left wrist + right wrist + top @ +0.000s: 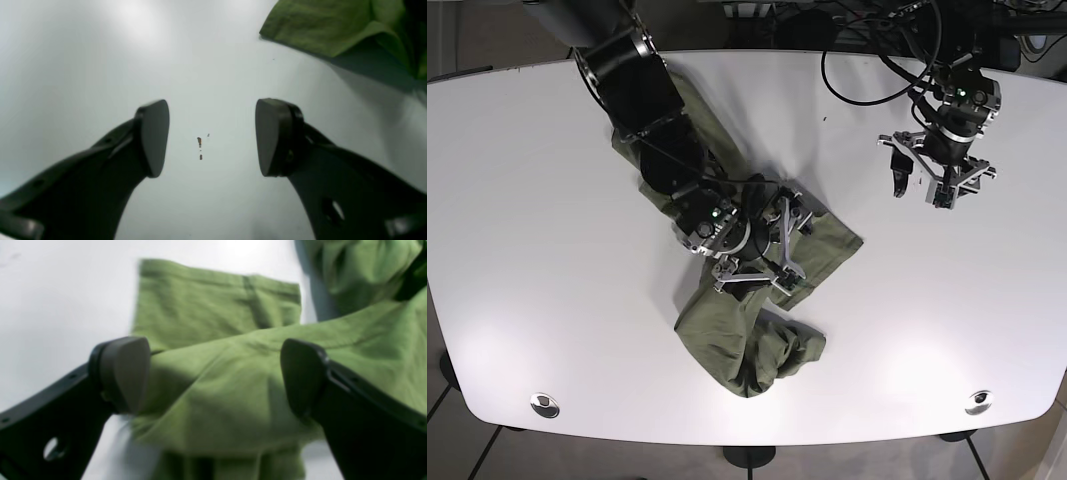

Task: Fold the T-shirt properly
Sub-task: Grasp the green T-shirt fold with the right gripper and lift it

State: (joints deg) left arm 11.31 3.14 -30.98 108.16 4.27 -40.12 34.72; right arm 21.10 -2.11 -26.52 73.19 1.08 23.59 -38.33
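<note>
The green T-shirt (pixel 727 335) lies crumpled on the white table (pixel 547 200), running from the back left under my right arm down to a bunched heap near the front. My right gripper (pixel 776 250) is open just over the shirt's middle. In the right wrist view its fingers (pixel 125 373) straddle a raised fold of the T-shirt (pixel 206 306); contact cannot be judged. My left gripper (pixel 924 188) hangs open over bare table to the right, well apart from the cloth. The left wrist view shows that gripper (pixel 213 136) empty, with only a T-shirt corner (pixel 317 30) at top right.
Small brown specks (pixel 199 144) mark the table between the left fingers. Black cables (pixel 877 60) trail across the back right. Two round metal discs (pixel 545 404) (pixel 977 401) sit near the front edge. The table's curved edges show on all sides.
</note>
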